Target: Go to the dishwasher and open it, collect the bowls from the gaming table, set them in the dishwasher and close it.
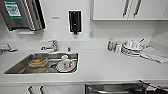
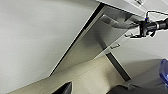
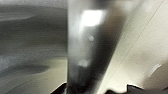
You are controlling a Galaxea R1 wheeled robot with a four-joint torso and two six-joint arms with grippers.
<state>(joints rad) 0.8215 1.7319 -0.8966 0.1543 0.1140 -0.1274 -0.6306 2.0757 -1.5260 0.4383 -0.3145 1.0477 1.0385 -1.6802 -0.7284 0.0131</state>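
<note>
One gripper, the right (image 2: 140,29), reaches the dishwasher (image 2: 100,40) handle (image 2: 113,22); grip state unclear; opening needs a steady pull.

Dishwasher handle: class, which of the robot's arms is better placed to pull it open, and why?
Probably the right. The right pincer is already at the dishwasher handle, below the counter's right side. The left arm hangs back, merely looking on.

A white counter (image 1: 105,67) holds a steel sink (image 1: 15,70) beneath white wall cabinets (image 1: 110,10).
</note>
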